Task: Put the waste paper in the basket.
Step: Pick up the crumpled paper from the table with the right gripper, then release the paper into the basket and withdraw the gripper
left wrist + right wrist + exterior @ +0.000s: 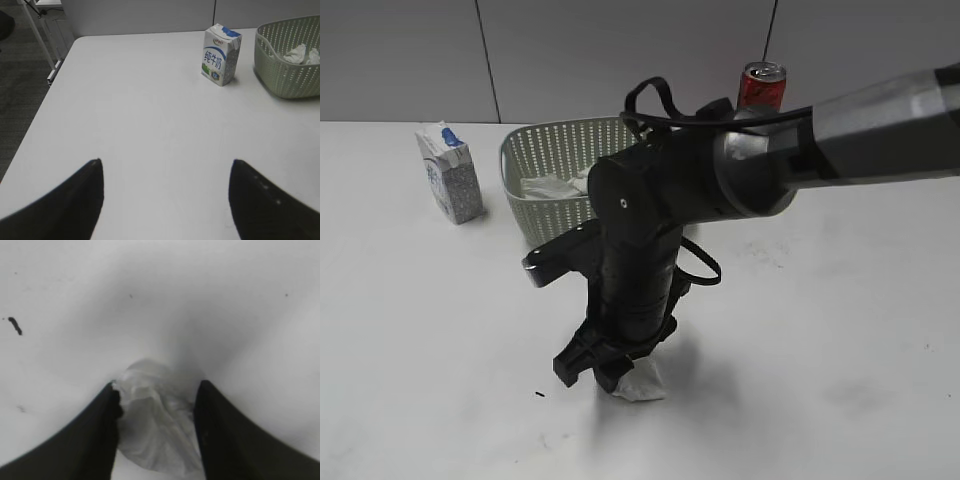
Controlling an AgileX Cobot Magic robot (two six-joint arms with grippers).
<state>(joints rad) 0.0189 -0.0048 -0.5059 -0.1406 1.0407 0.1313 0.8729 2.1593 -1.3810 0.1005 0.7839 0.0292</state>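
A crumpled white waste paper wad (pixel 155 415) lies on the white table between my right gripper's (pixel 156 390) two black fingers, which press on both its sides. In the exterior view the right gripper (pixel 610 375) points down at the table's front with the wad (pixel 642 385) under it. The pale green basket (pixel 535 150) stands at the back, behind the right arm, with white paper wads (pixel 555 185) inside; it also shows in the left wrist view (pixel 285 75) with wads (pixel 300 54). My left gripper (pixel 166 165) is open and empty over bare table.
A white-and-blue carton (pixel 450 175) stands left of the basket, also in the left wrist view (pixel 220 55). A red can (pixel 761 85) stands right of the basket at the back. The table's left edge (pixel 45 110) drops to the floor.
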